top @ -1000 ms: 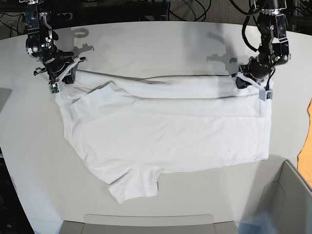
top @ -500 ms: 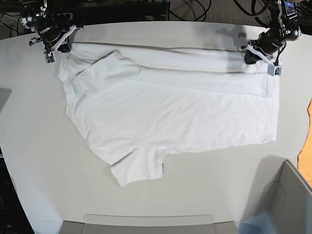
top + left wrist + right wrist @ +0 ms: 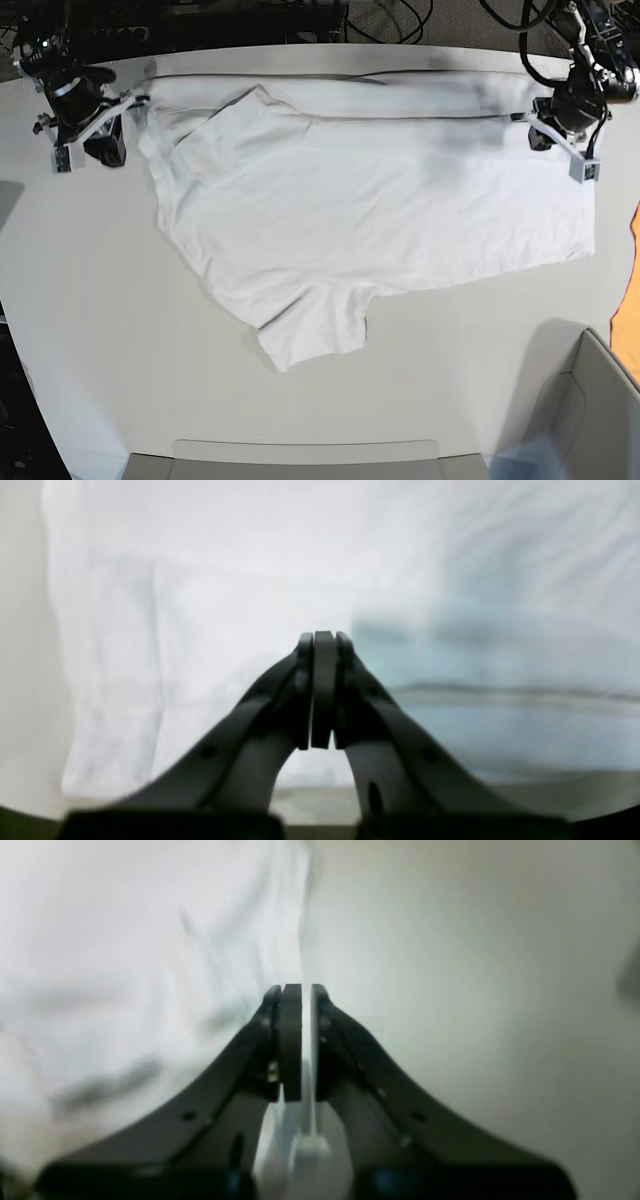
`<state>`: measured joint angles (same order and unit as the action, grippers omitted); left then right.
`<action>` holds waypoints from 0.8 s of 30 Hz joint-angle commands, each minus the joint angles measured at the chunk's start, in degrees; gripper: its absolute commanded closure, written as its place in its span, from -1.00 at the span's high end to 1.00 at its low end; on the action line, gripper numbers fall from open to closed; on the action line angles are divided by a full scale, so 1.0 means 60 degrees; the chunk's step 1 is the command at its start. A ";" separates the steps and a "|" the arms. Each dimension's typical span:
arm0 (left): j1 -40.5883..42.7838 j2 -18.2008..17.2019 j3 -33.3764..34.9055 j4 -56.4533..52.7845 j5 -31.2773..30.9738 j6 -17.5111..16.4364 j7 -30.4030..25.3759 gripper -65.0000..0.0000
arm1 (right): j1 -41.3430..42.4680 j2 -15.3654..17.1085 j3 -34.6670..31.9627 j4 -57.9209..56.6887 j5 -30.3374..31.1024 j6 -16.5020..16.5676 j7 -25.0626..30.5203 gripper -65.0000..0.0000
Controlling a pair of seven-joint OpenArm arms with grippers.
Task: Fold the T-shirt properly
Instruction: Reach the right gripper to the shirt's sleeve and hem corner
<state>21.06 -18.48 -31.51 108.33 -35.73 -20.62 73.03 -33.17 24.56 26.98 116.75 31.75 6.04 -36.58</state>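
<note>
The shirt [image 3: 370,215] is lying flat on the surface [image 3: 90,330], its long axis running between both sets of fingers, each shut and empty, raised above the table, the shirt's body trailing nearward.

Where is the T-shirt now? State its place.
In the base view the T-shirt lies spread across the table's far half, below the right gripper and left gripper.

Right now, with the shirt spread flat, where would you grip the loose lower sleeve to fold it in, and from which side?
Grip the outer hem of the lower sleeve on the T-shirt, coming from the near table edge. That flap sticks out past the body with bare table around it, so fingers could probably slide under without catching other layers.
</note>
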 commanded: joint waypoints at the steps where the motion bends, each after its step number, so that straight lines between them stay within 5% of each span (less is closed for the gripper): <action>1: -0.0103 -0.0121 -0.0075 0.0120 0.0071 0.0030 0.0099 -1.00 | 0.0627 0.0193 -0.0285 0.0051 0.0035 -0.0004 0.0257 -0.92; 6: -0.0880 -0.0121 0.0013 0.0120 0.0071 0.0045 0.0143 -1.00 | 0.4275 0.0076 -0.2570 -0.1780 -0.0742 -0.0004 -0.1340 -0.92; 14: -0.1246 0.0157 0.0013 0.0120 0.0071 0.0060 0.0143 -1.00 | 0.7352 -0.1067 -0.4929 -0.6440 -0.2529 -0.0004 -0.0153 -0.92; 19: -0.1188 0.0289 -0.0002 0.0120 0.0071 0.0045 0.0143 -1.00 | 0.7396 -0.1258 -0.5193 -0.7319 -0.2940 -0.0018 -0.0124 -0.92; 24: -0.1173 0.0274 -0.0060 0.0106 0.0071 0.0045 0.0128 -1.00 | 0.5506 -0.0510 -0.5032 -0.5634 -0.2852 -0.0033 -0.0915 -0.92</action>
<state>14.33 -15.99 -31.42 108.03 -34.89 -20.36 74.54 -0.23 20.78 -3.55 82.87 15.07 5.96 -40.66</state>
